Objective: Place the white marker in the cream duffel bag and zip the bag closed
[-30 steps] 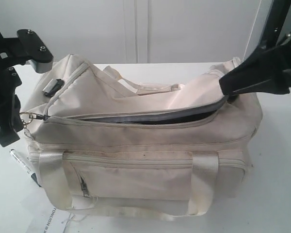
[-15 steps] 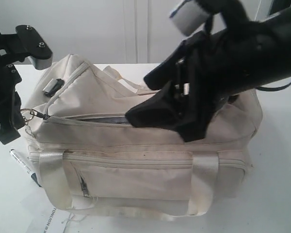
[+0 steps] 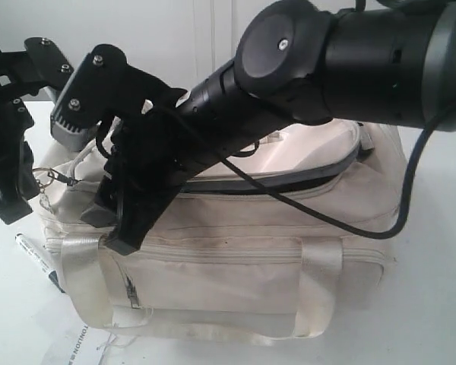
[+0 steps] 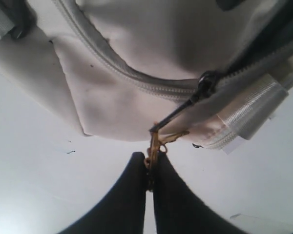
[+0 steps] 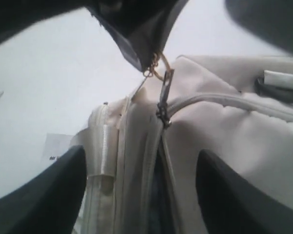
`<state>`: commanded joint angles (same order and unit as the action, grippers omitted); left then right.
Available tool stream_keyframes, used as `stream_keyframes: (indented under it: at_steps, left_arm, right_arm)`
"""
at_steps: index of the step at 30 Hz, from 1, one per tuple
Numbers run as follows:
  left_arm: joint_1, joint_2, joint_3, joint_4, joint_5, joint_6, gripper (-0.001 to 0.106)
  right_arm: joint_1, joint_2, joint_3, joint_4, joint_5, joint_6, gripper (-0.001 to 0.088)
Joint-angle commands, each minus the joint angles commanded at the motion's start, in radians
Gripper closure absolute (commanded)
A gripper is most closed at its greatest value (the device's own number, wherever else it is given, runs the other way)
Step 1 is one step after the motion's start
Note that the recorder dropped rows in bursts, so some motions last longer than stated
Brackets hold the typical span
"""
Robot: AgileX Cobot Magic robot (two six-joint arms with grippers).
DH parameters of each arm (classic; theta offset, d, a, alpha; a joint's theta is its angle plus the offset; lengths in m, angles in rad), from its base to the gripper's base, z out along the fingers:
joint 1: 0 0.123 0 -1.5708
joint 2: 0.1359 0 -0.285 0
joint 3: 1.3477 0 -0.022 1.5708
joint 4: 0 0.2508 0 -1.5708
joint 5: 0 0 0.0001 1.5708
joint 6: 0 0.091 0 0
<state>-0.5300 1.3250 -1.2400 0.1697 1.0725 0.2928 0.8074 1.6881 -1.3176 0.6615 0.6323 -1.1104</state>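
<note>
Beside the cream duffel bag (image 3: 289,220), on the table (image 3: 433,289), the white marker (image 3: 32,255) lay outside it. The left gripper (image 4: 149,168) was clenched on the gold zipper-pull ring (image 4: 155,146), while the right gripper (image 5: 139,161) hung spread wide over the part-open zipper (image 3: 289,186).

The cream duffel bag (image 3: 235,274) has a grey zipper band (image 3: 289,181); the white marker (image 3: 33,257) carries dark print and a dark end; the left hand (image 4: 149,160) and right arm (image 3: 349,53) are black; the zipper clasp (image 4: 156,145) gold; the tabletop (image 3: 433,304) white.

White marker (image 3: 32,255) partly behind bag (image 3: 251,228)
</note>
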Motion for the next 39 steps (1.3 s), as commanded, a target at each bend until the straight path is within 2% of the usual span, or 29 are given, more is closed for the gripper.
stream_keyframes:
  at_steps: [1, 2, 3, 10, 17, 28, 33, 39]
  left_arm:
    - [0.000, 0.000, 0.000, 0.000, -0.006, 0.000, 0.105]
    - [0.000, 0.000, 0.000, 0.000, -0.006, 0.000, 0.105]
    - [0.000, 0.000, 0.000, 0.000, -0.007, 0.000, 0.105]
    - [0.001, 0.000, 0.000, 0.078, -0.059, -0.006, 0.105]
    - [0.001, 0.000, 0.000, 0.142, -0.084, 0.030, 0.105]
    - [0.001, 0.004, 0.000, 0.142, -0.294, 0.150, 0.105]
    - [0.001, 0.033, 0.000, 0.179, -0.296, 0.219, 0.105]
    - [0.001, 0.039, 0.000, 0.190, -0.278, 0.194, 0.105]
  right_arm:
    - [0.000, 0.000, 0.000, -0.010, 0.004, 0.000, 0.0588]
    - [0.000, -0.006, 0.000, -0.010, 0.004, 0.000, 0.0829]
    - [0.000, -0.010, 0.000, -0.010, 0.003, 0.000, 0.0863]
    - [0.000, -0.070, 0.002, -0.118, 0.109, 0.037, 0.0868]
    - [0.000, -0.072, 0.002, -0.173, 0.193, 0.043, 0.0868]
    - [0.000, -0.074, 0.002, -0.210, 0.228, 0.038, 0.0868]
    - [0.000, -0.074, 0.002, -0.218, 0.235, 0.034, 0.0868]
    - [0.000, -0.074, 0.002, -0.218, 0.237, 0.008, 0.0868]
